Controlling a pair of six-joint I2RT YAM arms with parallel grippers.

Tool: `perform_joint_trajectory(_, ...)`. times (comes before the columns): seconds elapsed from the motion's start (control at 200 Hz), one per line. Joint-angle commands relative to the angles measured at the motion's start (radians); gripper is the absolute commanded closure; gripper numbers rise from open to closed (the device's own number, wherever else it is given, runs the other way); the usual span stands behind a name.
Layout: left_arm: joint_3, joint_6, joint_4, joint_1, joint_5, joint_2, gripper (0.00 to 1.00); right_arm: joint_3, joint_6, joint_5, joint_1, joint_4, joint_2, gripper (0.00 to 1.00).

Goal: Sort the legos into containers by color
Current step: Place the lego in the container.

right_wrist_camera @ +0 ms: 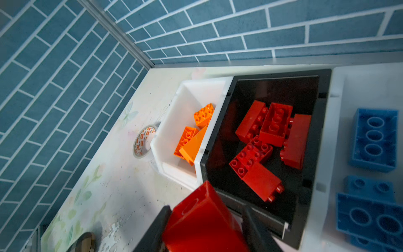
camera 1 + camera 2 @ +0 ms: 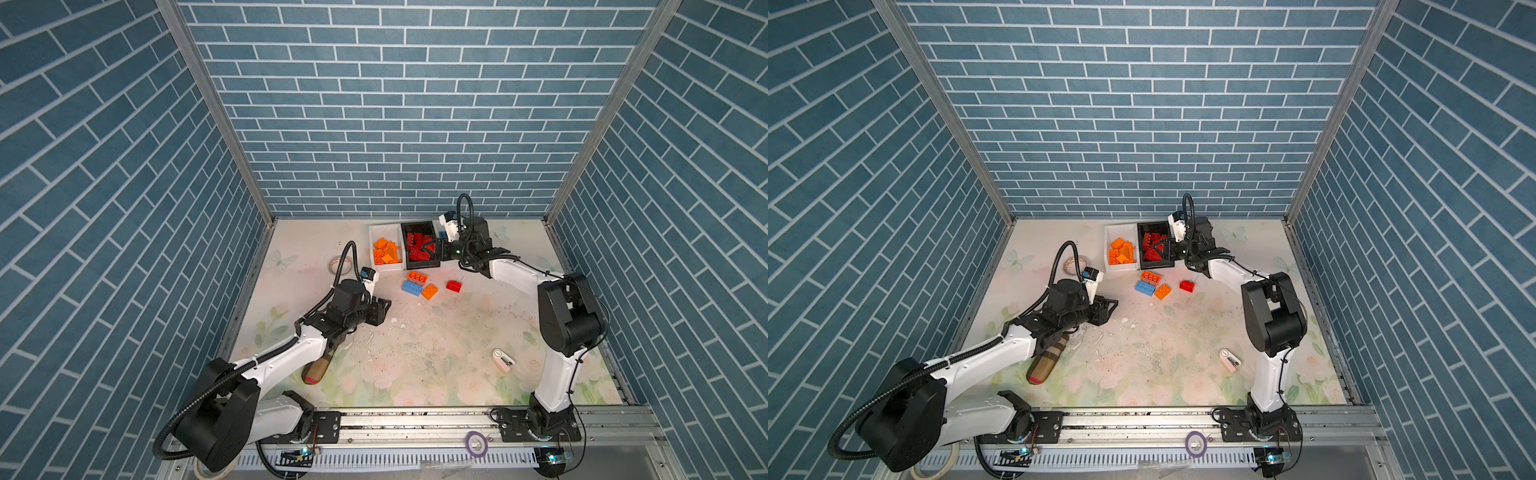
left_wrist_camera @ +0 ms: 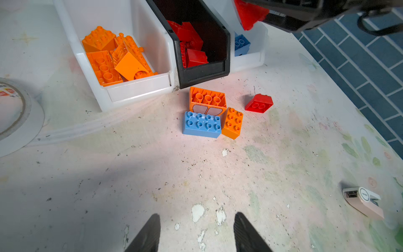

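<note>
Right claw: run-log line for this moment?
right claw: shut on red brick over black bin | left claw: open, empty | loose on table: two orange bricks, blue brick, second red brick

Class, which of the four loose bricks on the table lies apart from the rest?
The red brick: it lies alone; the blue brick and two orange bricks cluster together.

Your left gripper (image 3: 196,217): ahead of its jaws lie four loose bricks (image 3: 201,126); just beyond, three bins (image 3: 205,73) side by side.
</note>
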Motion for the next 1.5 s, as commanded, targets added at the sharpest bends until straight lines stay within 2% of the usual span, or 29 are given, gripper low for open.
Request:
perform_joint_trajectory(0.0,-0.028,0.000,-0.002,-0.016,-0.026,-0.022,0.44,0.078,0.065,0.003,-0.009,0.038,0.068,0.65)
perform_joint_trajectory(0.25,-0.029,0.006,-0.045,-0.068,-0.102,-0.013,0.44,0.285,0.085,0.047,-0.015,-0.024,0.228,0.63)
perform_joint_trajectory(0.495,-0.015,0.021,-0.048,-0.093,-0.136,0.025,0.43,0.484,0.090,0.077,-0.019,-0.132,0.358,0.56)
perform_joint_trajectory(0.555,-0.002,0.028,-0.048,-0.096,-0.146,0.047,0.43,0.511,0.085,0.081,-0.020,-0.151,0.375,0.52)
perform_joint_trajectory(0.7,0.045,0.045,-0.036,-0.104,-0.152,0.117,0.40,0.526,0.077,0.096,-0.020,-0.169,0.378,0.34)
perform_joint_trajectory(0.795,0.084,0.060,-0.027,-0.108,-0.151,0.170,0.38,0.530,0.068,0.093,-0.022,-0.182,0.364,0.27)
perform_joint_trajectory(1.045,0.204,0.091,-0.001,-0.120,-0.137,0.313,0.33,0.439,0.048,0.096,-0.020,-0.184,0.251,0.24)
perform_joint_trajectory(1.495,0.392,0.138,0.029,-0.143,-0.207,0.560,0.29,-0.054,0.030,0.114,-0.020,-0.129,-0.141,0.24)
